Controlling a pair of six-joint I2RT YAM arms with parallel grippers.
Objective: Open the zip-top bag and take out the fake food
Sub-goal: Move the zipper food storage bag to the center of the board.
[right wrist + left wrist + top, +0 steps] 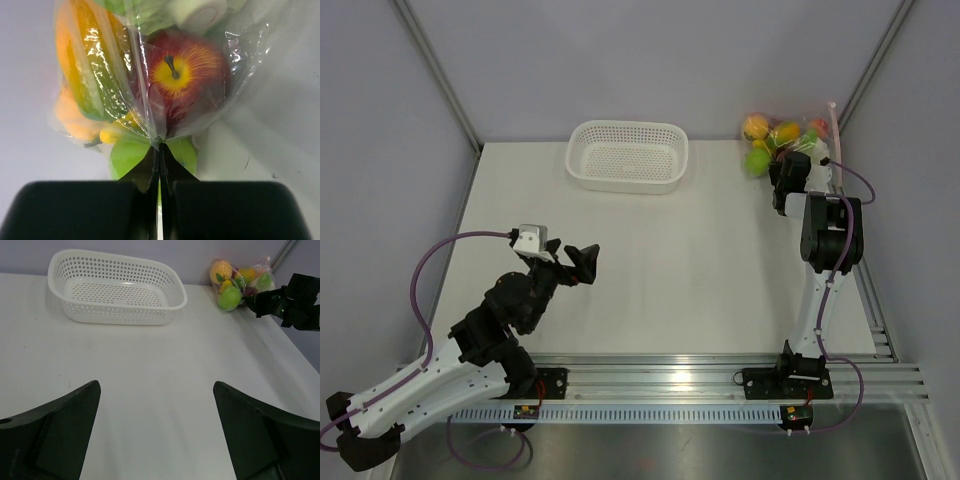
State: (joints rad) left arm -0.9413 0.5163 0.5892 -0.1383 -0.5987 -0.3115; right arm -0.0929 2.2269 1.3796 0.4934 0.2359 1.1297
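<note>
The clear zip-top bag (pixel 798 135) lies at the table's far right corner, its pink zip strip against the wall. The fake food shows through the film: a red-and-yellow apple (pixel 187 75), a green piece (pixel 125 156), and orange and yellow pieces (pixel 75 85). My right gripper (pixel 159 147) is shut, pinching a fold of the bag's plastic just in front of the red apple. From above, that gripper (pixel 782 168) sits at the bag's near edge. My left gripper (pixel 156 385) hovers open over bare table at the left, far from the bag (pixel 240 282).
A white perforated basket (pixel 628 155) stands at the back centre, left of the bag, with nothing in it. Walls close the table at the back and right. An aluminium rail runs along the near edge by the arm bases.
</note>
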